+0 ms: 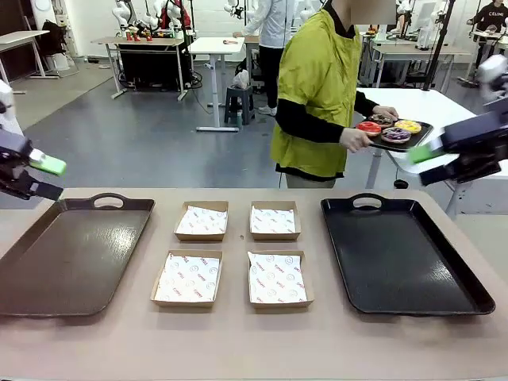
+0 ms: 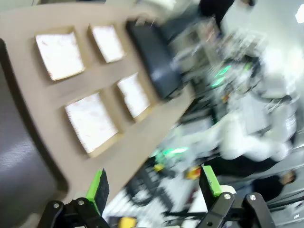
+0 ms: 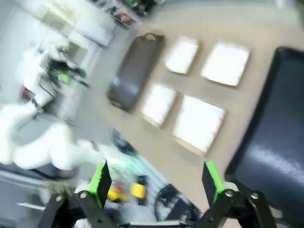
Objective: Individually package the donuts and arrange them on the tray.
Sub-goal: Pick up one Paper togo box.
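Across the table a person holds a small dark serving tray [image 1: 421,135] with the donuts on it: red [image 1: 368,127], chocolate [image 1: 382,119], yellow [image 1: 408,125] and purple [image 1: 395,134]. My left gripper [image 1: 49,178] hovers open at the table's left end, above the brown tray [image 1: 71,254]. At the right side my right gripper [image 1: 427,165] hangs open above the black tray [image 1: 397,254], just right of the donuts. In the blurred wrist views the left gripper [image 2: 154,187] and the right gripper [image 3: 156,183] have nothing between their green pads.
Several open cardboard boxes lined with printed paper sit in a square between the two trays, such as one at the near left [image 1: 187,279] and one at the far right [image 1: 275,220]. Other tables and people stand farther back.
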